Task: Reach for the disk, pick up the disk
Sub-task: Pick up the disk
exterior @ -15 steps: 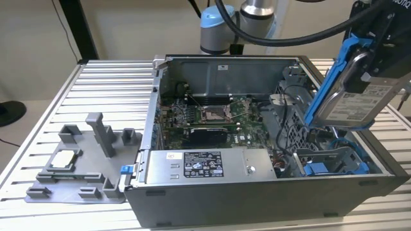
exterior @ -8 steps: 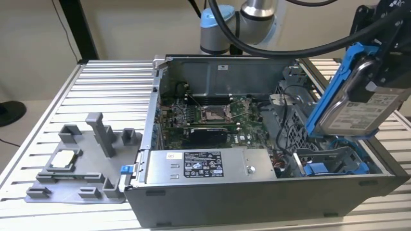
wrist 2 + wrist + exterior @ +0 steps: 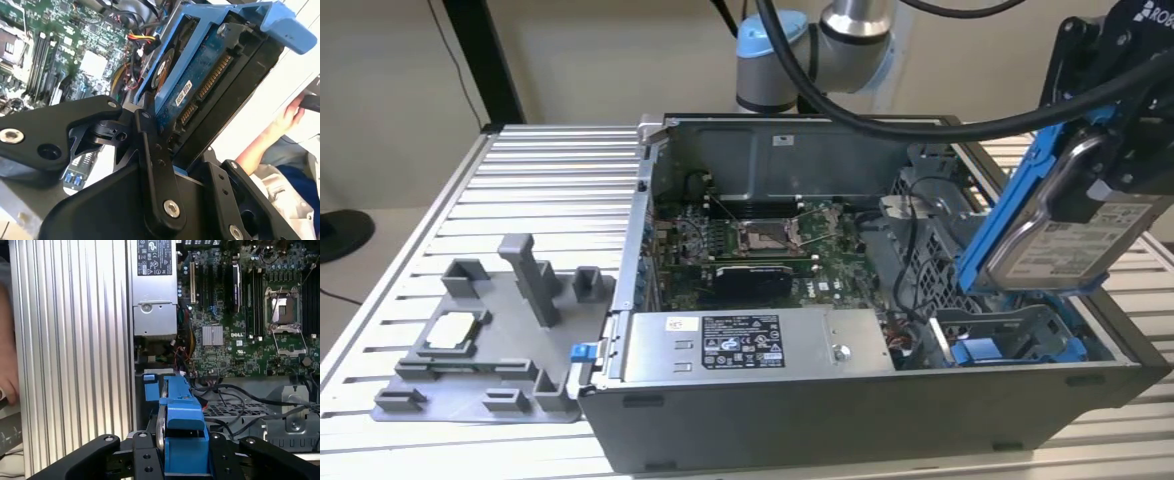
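The disk, a silver drive in a blue bracket, hangs tilted on edge above the right end of the open computer case. My gripper is shut on its upper part. In the second wrist view the disk's blue circuit-board side runs between the black fingers. In the first wrist view the bracket's narrow edge stands clamped in my gripper, above the drive bay.
Inside the case lie the motherboard, a grey power supply with a label and a blue drive bay. A grey fixture holding a small silver chip sits on the slatted table. A person's hand is nearby.
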Tool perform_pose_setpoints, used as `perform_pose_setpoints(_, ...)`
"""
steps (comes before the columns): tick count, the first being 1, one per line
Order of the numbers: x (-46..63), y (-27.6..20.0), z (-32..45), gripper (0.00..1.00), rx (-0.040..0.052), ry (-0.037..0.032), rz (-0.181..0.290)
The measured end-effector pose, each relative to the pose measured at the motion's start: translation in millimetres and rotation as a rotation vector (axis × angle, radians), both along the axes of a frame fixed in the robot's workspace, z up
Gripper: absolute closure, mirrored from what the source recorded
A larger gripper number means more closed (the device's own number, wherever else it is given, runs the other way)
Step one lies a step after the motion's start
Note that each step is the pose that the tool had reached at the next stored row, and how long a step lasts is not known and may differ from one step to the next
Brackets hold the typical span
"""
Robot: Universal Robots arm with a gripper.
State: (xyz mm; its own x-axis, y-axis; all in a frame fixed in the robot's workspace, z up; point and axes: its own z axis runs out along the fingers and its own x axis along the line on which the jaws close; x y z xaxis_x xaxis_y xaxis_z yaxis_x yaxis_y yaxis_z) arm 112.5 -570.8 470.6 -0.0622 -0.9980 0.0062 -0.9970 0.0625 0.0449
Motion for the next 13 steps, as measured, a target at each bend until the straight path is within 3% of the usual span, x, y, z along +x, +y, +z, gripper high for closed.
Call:
perform_pose_setpoints(5,-12.2,-3.3,-1.0,1.00,0.0001,-0.0009,0.004)
perform_pose_setpoints(13,-12.9,-3.3,-1.2,1.00,0.0000,-0.0010,0.006)
